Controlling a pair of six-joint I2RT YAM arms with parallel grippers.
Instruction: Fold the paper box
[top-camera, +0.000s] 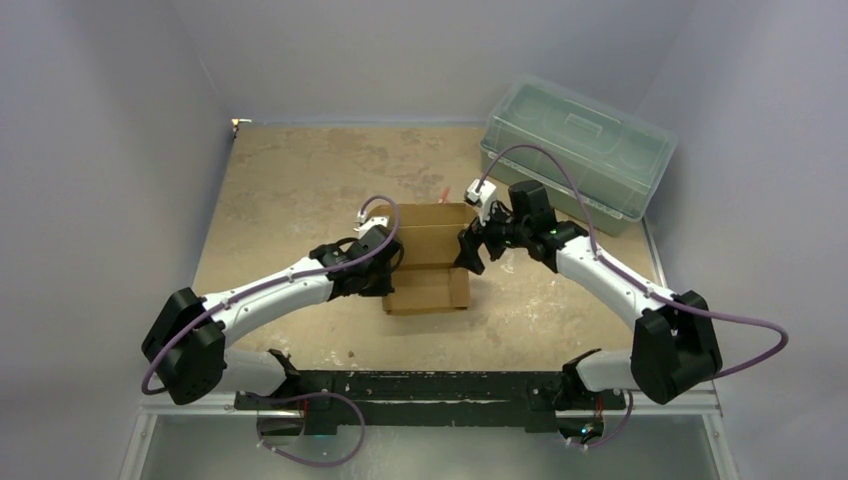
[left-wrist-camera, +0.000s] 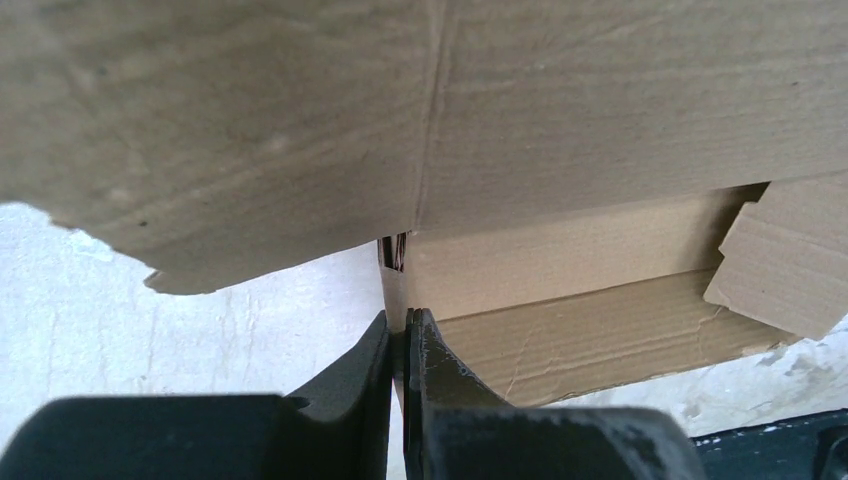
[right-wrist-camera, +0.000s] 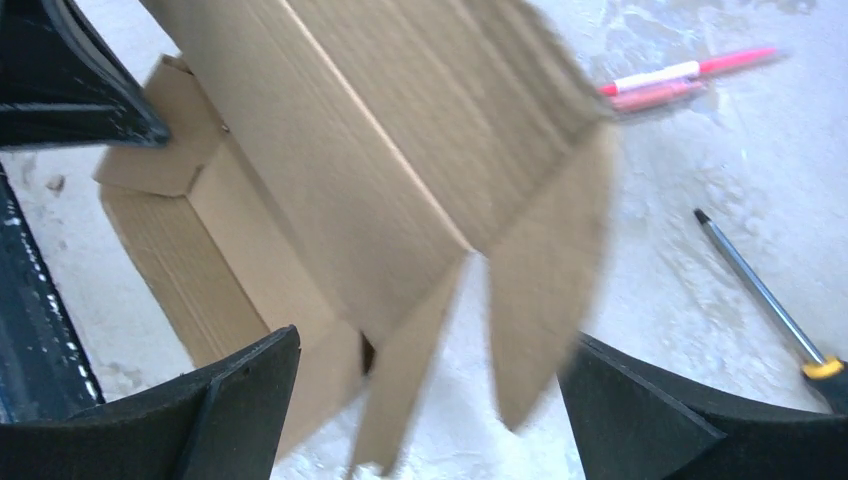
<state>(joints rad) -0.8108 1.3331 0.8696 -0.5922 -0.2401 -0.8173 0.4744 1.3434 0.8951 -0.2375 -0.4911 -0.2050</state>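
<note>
The paper box (top-camera: 428, 262) is a half-formed brown cardboard tray in the middle of the table, with a raised lid panel and loose end flaps. At its left side my left gripper (top-camera: 388, 270) is shut on it. In the left wrist view the paper box (left-wrist-camera: 600, 120) fills the frame and my left gripper (left-wrist-camera: 402, 326) pinches the edge of its upright side wall. My right gripper (top-camera: 470, 254) is at the box's right end. It stands wide open (right-wrist-camera: 432, 342), with the blurred end flaps of the paper box (right-wrist-camera: 380, 150) hanging between its jaws, free of both fingers.
A translucent green lidded bin (top-camera: 575, 150) stands at the back right. A red-and-white pen (right-wrist-camera: 680, 78) lies on the table behind the box, and a screwdriver lies beyond its right end. Grey walls close in the table on three sides.
</note>
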